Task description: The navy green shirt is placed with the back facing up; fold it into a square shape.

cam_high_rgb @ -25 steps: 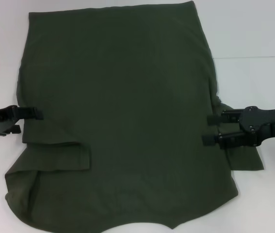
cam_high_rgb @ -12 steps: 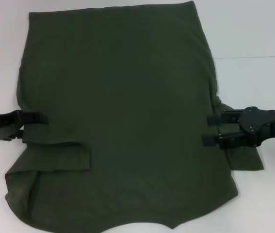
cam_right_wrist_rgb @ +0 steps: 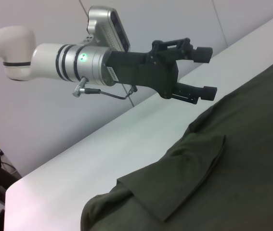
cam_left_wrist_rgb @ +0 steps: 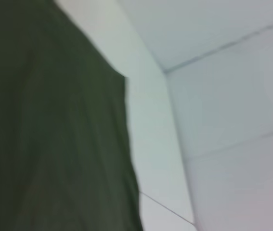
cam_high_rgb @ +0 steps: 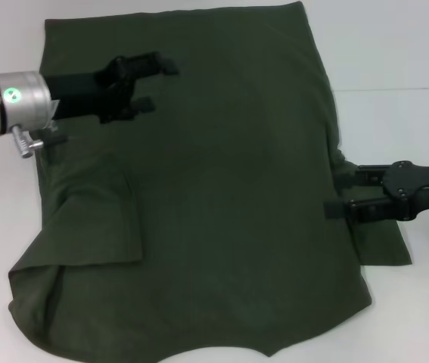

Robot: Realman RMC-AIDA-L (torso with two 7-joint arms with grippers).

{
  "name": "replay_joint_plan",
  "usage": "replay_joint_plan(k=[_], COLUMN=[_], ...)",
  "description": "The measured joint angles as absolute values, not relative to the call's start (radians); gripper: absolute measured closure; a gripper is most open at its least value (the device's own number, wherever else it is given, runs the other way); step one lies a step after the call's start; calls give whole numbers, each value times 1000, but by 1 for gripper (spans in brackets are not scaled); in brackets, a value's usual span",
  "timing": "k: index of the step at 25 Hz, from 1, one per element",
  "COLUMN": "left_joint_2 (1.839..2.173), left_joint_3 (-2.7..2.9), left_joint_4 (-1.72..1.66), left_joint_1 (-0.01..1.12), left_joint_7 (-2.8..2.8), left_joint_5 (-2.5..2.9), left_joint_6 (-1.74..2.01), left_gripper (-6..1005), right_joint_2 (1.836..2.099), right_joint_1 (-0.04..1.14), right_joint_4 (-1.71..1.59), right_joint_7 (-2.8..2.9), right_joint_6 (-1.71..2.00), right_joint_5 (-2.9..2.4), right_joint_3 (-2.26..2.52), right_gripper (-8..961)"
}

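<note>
The navy green shirt (cam_high_rgb: pixel 214 189) lies flat and plain side up, covering most of the table. Its left sleeve (cam_high_rgb: pixel 101 219) is folded inward over the body, and shows as a flap (cam_right_wrist_rgb: pixel 189 178) in the right wrist view. My left gripper (cam_high_rgb: pixel 157 85) hovers above the shirt's far left part, open and empty; the right wrist view also shows it (cam_right_wrist_rgb: pixel 208 72) raised in the air with nothing held. My right gripper (cam_high_rgb: pixel 339 193) is raised at the shirt's right edge by the right sleeve (cam_high_rgb: pixel 384 246), fingers apart. The left wrist view shows only shirt cloth (cam_left_wrist_rgb: pixel 45 134) beside the table.
The white table (cam_high_rgb: pixel 396 53) shows as bare strips to the right, left and far side of the shirt. The shirt's near edge stops short of the table's front edge. A pale wall (cam_right_wrist_rgb: pixel 40 120) stands behind the left arm.
My left gripper has risen from the shirt's left edge and swung to the far left part above it. The left sleeve flap now lies wider. My right gripper has shifted slightly outward.
</note>
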State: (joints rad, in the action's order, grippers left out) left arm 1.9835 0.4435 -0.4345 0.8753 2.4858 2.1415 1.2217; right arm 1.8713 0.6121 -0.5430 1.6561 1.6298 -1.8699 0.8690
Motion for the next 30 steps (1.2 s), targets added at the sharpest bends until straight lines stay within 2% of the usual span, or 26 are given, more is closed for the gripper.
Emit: replay_joint_plan(k=[5, 13, 17, 22, 30], left_joint_2=[2003, 1984, 2004, 2025, 2043], left_joint_3=[440, 446, 463, 467, 470], left_joint_4=[-455, -516, -561, -584, -584], left_joint_1=[872, 682, 611, 551, 517], left_joint_7=[2436, 1862, 1658, 1532, 1393], left_joint_5=[2131, 1969, 1990, 1997, 2019], left_joint_6=[1235, 1667, 1828, 1861, 1843], left_gripper=[89, 92, 93, 93, 92], right_joint_2=[1858, 1842, 1809, 1760, 1736], right_joint_1=[615, 634, 654, 669, 658], right_joint_4=[-545, -553, -555, -556, -577], right_joint_7=[1687, 1832, 2034, 2354, 2573], right_joint_6=[1628, 1624, 1631, 1646, 1700], right_joint_5=[-1870, -1868, -1878, -2006, -2227], right_joint_3=[850, 743, 747, 743, 678], right_gripper=[43, 44, 44, 44, 44])
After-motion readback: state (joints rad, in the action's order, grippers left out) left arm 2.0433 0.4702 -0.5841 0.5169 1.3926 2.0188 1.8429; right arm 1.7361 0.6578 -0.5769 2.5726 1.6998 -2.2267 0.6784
